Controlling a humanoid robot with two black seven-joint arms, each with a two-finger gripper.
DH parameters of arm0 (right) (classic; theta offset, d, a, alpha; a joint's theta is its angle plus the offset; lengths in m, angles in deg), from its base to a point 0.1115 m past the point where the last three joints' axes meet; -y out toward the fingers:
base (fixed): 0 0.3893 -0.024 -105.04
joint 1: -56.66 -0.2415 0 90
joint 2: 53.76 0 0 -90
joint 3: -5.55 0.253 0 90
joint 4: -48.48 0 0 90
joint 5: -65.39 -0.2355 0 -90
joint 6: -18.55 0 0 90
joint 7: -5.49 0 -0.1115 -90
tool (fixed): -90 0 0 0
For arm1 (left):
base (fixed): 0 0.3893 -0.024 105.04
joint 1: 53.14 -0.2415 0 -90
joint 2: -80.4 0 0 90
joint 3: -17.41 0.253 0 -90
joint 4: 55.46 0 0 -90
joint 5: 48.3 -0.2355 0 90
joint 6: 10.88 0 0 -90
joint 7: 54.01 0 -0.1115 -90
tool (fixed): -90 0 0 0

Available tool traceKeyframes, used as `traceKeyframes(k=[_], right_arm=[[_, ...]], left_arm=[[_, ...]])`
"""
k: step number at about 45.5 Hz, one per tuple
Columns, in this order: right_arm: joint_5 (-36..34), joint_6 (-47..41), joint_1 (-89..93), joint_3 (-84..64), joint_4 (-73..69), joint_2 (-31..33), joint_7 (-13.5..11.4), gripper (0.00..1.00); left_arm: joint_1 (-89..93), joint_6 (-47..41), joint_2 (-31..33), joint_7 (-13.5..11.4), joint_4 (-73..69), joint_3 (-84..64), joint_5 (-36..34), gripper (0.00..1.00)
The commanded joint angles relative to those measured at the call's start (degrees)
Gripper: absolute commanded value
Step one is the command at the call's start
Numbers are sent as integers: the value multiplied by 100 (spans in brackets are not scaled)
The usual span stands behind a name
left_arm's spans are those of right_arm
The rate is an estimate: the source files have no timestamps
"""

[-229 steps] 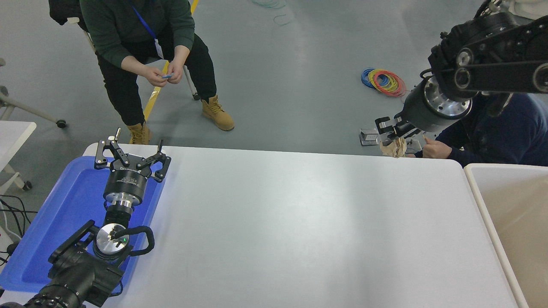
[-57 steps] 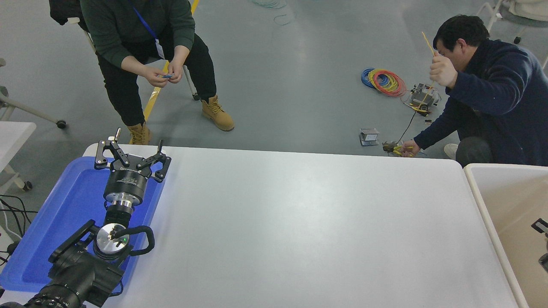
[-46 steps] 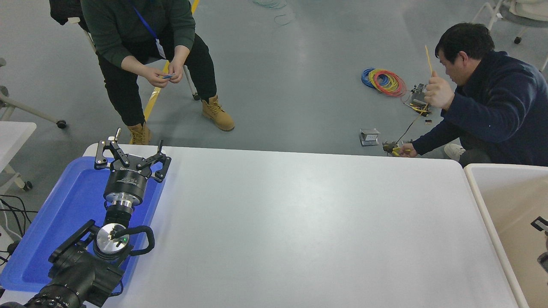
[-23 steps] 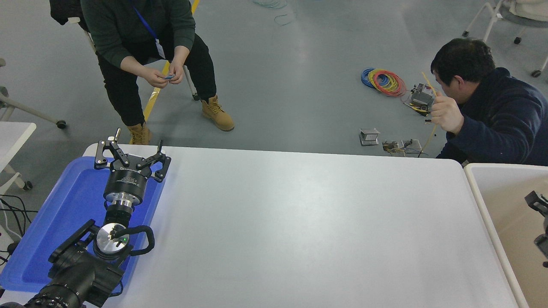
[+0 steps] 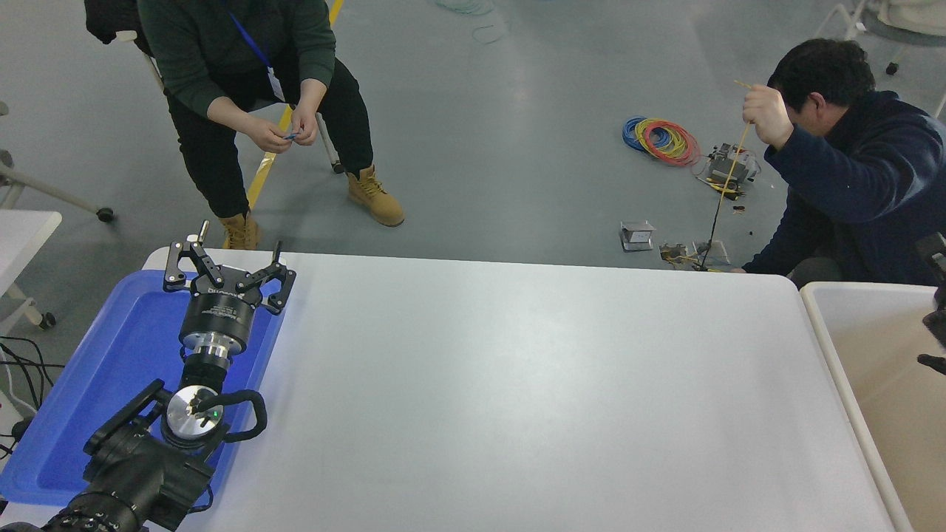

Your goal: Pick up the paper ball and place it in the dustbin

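The dustbin [image 5: 865,287], with a white rounded rim and a beige inside, stands against the table's right end, partly cut off by the picture's edge. Only a few black pieces of my right gripper [image 5: 936,319] poke in from the right edge, above the dustbin's inside. The paper ball is out of view. My left gripper [image 5: 225,266] is parked at the lower left over the blue tray, open, with nothing between its fingers.
A shallow blue tray [image 5: 89,384] lies on the white table [image 5: 517,391] at its left end. One person [image 5: 251,81] sits beyond the far left corner. Another person [image 5: 857,185] crouches on the floor near the dustbin, beside coils of wire [image 5: 661,139].
Five seconds ago my right gripper held the paper ball beyond the table's far edge. It since dropped over the dustbin without the ball showing, and in the last half second it rose along the right edge.
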Motion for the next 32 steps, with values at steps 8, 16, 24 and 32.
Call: traceKeyframes(k=[8,16,24,32], right_arm=[[12,-7,-258,2711,-1475,413,232,100],[12,-15,-64,4108,-2186,396,285,100],[91,-24,463,4953,-3012,290,557,100],[100,-305,990,5691,-3777,71,1339,100]], left_arm=[[0,0,-4,0,0,-5,0,100],[0,0,5,0,0,-5,0,100],[0,0,-4,0,0,-5,0,100],[0,0,-4,0,0,-5,0,100]])
